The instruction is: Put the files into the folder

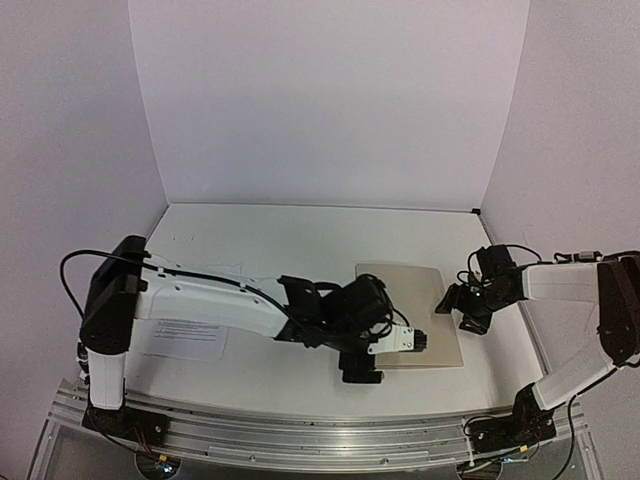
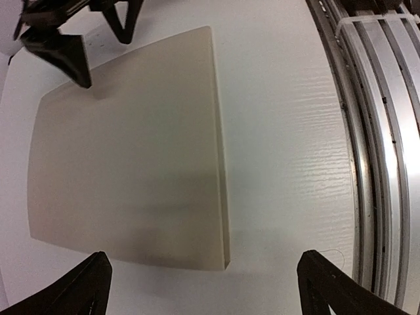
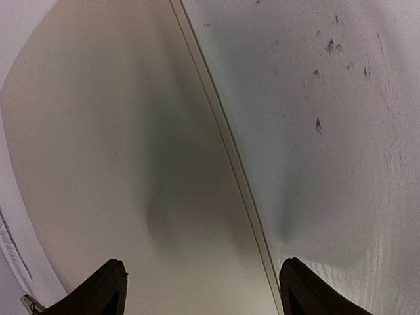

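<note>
The beige folder (image 1: 415, 300) lies closed and flat on the table, right of centre. My left gripper (image 1: 372, 362) is open and empty, low over the folder's near left corner. In the left wrist view that corner (image 2: 223, 259) lies between its fingertips (image 2: 85, 285). My right gripper (image 1: 460, 312) is open and empty, straddling the folder's right edge (image 3: 226, 151). It also shows in the left wrist view (image 2: 59, 46) at the folder's far end. A white printed file sheet (image 1: 185, 340) lies at the near left, partly hidden under my left arm.
The metal rail (image 1: 300, 435) runs along the table's near edge and shows in the left wrist view (image 2: 380, 164). White walls (image 1: 320, 100) close the back and sides. Dark specks (image 3: 328, 49) mark the table beside the folder.
</note>
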`<state>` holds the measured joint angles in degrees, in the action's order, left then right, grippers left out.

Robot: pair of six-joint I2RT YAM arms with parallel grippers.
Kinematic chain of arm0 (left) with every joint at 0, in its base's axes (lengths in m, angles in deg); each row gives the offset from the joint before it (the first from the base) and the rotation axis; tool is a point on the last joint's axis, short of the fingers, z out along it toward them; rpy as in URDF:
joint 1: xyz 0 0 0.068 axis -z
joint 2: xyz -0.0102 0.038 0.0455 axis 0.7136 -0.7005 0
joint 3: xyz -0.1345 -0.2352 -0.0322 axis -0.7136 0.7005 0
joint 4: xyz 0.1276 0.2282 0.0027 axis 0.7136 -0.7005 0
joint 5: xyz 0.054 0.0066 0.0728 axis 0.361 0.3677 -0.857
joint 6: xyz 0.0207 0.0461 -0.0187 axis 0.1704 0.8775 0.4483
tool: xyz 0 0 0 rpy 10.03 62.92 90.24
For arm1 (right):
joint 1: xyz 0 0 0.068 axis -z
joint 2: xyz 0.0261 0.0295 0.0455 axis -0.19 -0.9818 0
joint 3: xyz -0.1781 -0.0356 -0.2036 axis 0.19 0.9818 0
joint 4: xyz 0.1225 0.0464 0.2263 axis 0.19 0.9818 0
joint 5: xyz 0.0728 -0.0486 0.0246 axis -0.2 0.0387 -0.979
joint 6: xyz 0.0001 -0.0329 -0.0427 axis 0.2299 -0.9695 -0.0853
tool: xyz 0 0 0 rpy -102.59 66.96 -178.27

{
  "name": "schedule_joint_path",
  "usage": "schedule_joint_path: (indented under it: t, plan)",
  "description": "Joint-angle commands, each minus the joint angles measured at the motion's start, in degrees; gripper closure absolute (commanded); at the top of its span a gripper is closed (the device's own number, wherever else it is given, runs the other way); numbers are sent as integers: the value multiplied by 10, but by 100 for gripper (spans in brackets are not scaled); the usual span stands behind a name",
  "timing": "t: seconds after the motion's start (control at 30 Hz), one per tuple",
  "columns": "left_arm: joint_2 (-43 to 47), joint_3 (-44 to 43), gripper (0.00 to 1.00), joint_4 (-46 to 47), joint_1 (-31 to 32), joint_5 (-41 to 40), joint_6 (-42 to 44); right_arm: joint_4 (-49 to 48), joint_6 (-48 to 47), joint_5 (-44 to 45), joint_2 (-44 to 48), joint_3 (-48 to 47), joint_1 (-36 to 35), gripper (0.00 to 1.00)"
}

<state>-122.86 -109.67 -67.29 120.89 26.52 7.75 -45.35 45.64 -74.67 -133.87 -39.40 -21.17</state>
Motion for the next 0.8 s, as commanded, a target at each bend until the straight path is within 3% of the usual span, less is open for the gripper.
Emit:
schedule_joint_path:
  t: [0.0,0.2,0.47,0.77]
  plan:
    - [-89,-97,1,-43,24,-83,36,13,21,-22,46,16,-1,18]
    - [-128,-114,13,19,56,-174,102,13,28,-16,91,30,-2,18]
    - [-144,-76,31,68,57,-193,152,8,35,-13,110,49,-1,19]
    - [-159,-54,37,151,57,-194,218,-1,39,-17,127,63,-2,20]
